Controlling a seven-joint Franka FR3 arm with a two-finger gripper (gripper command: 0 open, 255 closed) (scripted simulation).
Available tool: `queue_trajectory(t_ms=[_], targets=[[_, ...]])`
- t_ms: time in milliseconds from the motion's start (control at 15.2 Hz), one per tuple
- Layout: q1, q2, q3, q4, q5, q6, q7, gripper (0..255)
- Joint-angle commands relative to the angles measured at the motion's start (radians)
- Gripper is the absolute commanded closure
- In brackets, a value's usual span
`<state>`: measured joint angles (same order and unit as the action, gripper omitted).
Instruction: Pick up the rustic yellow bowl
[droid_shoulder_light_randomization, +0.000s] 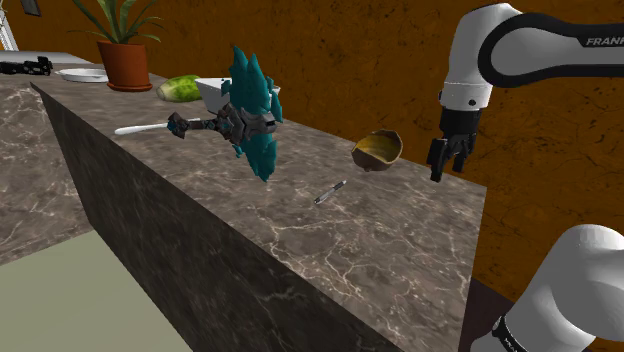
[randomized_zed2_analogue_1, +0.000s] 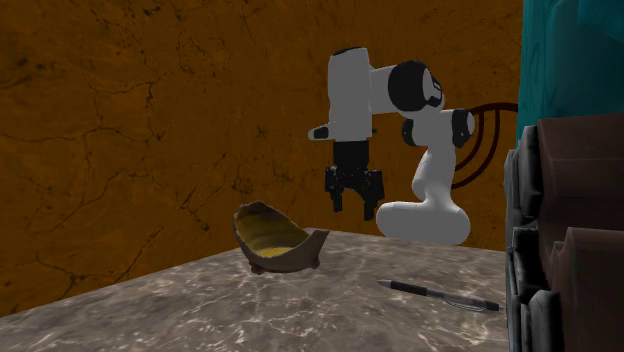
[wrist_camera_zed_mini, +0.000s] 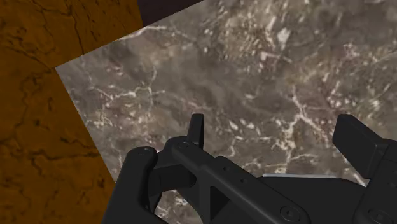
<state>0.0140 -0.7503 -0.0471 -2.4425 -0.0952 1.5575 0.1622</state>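
Jaws spread apart with nothing between them; the gripper (randomized_zed2_analogue_1: 353, 207) hangs above the marble counter (droid_shoulder_light_randomization: 400, 235). The yellow-brown bowl (randomized_zed2_analogue_1: 275, 240) sits on the counter, lower than the jaws and off to one side, near but untouched; a pen (randomized_zed2_analogue_1: 440, 293) lies farther off

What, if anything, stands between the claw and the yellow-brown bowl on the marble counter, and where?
Nothing visible does. The open claw hangs above the counter beside the bowl, apart from it, with bare marble between them. The pen lies off that line, farther from the wall.
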Motion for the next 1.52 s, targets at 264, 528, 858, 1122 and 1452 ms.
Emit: queue_trajectory(t_ms=[264,528,858,1122,1452], targets=[[0.003,0.155,-0.069,0.143,0.024,0.024,-0.076,0],[0.012,0.31,-0.135,0.304,0.069,0.025,-0.158,0],[0.018,0.515,-0.212,0.535,0.156,-0.012,-0.269,0],[0.007,0.682,-0.263,0.739,0.246,-0.071,-0.353,0],[0.0,0.673,-0.254,0.661,0.243,-0.003,-0.361,0]])
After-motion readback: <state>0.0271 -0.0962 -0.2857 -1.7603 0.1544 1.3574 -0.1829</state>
